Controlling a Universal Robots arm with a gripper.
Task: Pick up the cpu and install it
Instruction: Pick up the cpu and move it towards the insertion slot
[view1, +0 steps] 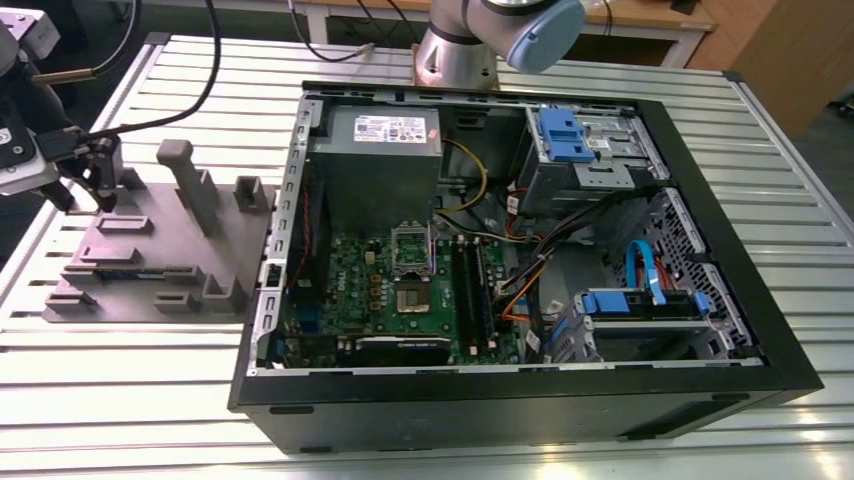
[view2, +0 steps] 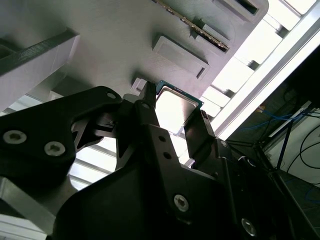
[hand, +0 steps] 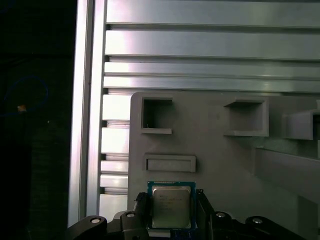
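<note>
While the open computer case (view1: 721, 330) stands beside it on the counter (view1: 134, 380), the hand (view2: 175, 106) is closed narrowly on the cpu (hand: 171, 210), pinching two opposite edges. The chip is held above the grey parts tray (view1: 160, 250), at the exterior view's left. Such a thin-edge hold looks unforgiving. An off-centre pinch could tilt the chip, let it slip, or carry it skewed to the socket (view1: 411, 270) and harm its contacts.
</note>
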